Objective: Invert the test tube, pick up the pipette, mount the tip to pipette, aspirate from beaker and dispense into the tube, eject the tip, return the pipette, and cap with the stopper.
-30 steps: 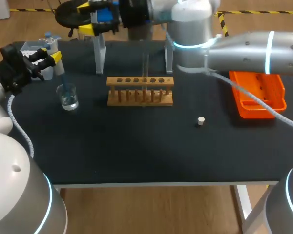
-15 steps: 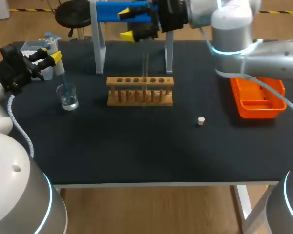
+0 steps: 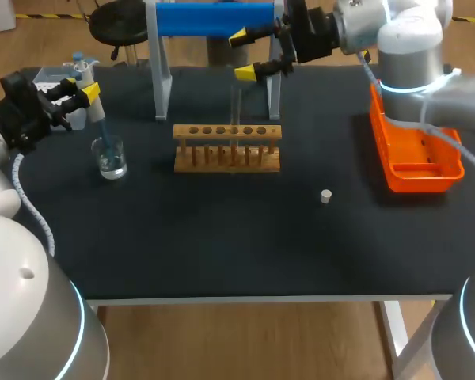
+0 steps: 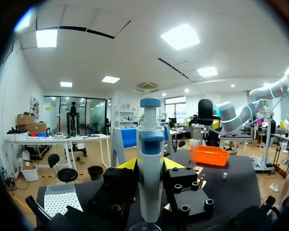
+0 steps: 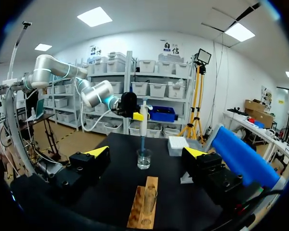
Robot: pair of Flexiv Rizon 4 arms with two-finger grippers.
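My left gripper (image 3: pixel 80 92) is shut on the white-and-blue pipette (image 3: pixel 89 93) at the table's left; its blue tip dips into the glass beaker (image 3: pixel 111 157). In the left wrist view the pipette (image 4: pixel 150 163) stands upright between the yellow fingers (image 4: pixel 127 164). A clear test tube (image 3: pixel 236 119) stands upright in the wooden rack (image 3: pixel 227 147). The small stopper (image 3: pixel 325 195) lies on the mat, right of the rack. My right gripper (image 3: pixel 255 54) hangs open and empty behind the rack, by the blue pipette stand (image 3: pixel 214 19). It looks over the test tube (image 5: pixel 150 198), the rack (image 5: pixel 143 204) and the beaker (image 5: pixel 144 159).
An orange tray (image 3: pixel 418 155) sits at the right edge. A white tip box (image 3: pixel 51 77) stands at the back left corner, behind my left gripper. The stand's two grey legs (image 3: pixel 161 87) rise behind the rack.
My right arm has swung to the right along the back of the table, its open gripper passing the blue stand. The left arm, pipette and beaker have not moved.
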